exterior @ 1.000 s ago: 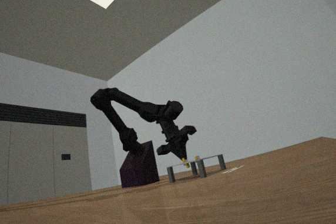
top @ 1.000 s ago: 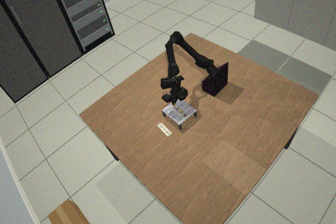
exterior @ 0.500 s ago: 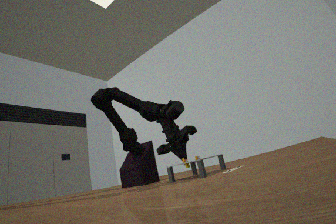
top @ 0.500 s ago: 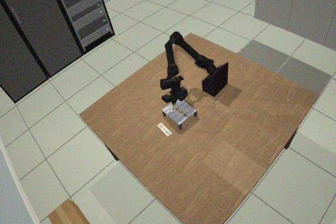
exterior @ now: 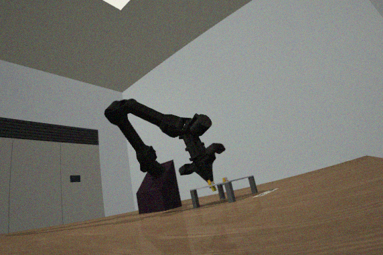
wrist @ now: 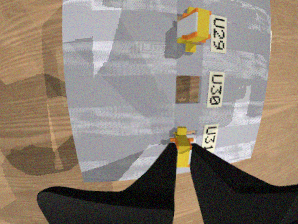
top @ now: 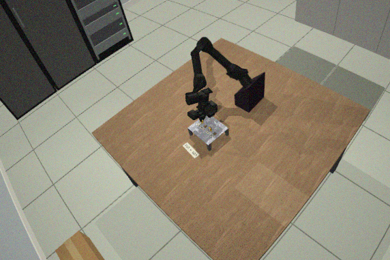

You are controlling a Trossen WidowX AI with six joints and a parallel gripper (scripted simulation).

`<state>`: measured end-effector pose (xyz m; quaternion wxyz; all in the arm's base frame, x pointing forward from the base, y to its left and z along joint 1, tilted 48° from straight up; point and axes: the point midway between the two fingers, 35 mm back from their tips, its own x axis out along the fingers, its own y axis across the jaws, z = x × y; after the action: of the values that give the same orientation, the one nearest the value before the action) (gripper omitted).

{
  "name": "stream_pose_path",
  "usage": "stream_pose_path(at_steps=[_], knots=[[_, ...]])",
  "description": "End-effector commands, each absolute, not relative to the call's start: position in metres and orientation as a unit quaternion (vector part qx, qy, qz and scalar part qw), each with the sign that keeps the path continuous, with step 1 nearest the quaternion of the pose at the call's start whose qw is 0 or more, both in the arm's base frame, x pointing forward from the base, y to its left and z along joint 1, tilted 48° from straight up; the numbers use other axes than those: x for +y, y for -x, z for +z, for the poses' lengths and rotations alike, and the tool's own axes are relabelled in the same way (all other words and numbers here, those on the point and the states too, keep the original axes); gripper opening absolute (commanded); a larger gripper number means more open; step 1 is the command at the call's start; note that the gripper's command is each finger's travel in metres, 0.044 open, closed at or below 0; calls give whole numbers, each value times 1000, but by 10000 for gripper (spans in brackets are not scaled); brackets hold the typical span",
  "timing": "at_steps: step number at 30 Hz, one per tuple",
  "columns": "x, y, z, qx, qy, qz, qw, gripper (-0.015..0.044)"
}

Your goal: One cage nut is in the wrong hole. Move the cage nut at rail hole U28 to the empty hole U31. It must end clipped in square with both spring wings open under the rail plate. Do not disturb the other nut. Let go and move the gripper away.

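Black fingers point(top: 202, 120) point(exterior: 210, 181) closed on the yellow nut point(top: 202, 122) point(exterior: 211, 185) point(wrist: 183, 150), right beside the U31 label point(wrist: 210, 138). Tilted in the exterior view, partly below the plate point(top: 204, 137) point(exterior: 239, 179) point(wrist: 120, 100); perhaps in the hole, too small to tell whether clipped. Other nut point(top: 210, 129) point(exterior: 224, 179) point(wrist: 195, 25) at U29, apart from the fingers. Hole U30 point(wrist: 187, 90) empty, between both nuts. Plate on short legs point(top: 209, 147) point(exterior: 230, 191) above the wooden desk point(top: 266, 144) point(exterior: 217, 228) point(wrist: 25, 115).

A server room, by the look of it: a rack point(top: 91, 52) of green-lit units and dark cabinets point(top: 44, 28) on tiled flooring point(top: 112, 86).
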<state>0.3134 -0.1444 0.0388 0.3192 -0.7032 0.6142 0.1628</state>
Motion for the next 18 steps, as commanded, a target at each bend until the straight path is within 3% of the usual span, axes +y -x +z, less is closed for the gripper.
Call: stream_pose_path(at_steps=[1, 18], knots=[[-145, -314, 40, 617, 701, 161, 320, 23], [-145, -315, 40, 625, 694, 164, 318, 23]])
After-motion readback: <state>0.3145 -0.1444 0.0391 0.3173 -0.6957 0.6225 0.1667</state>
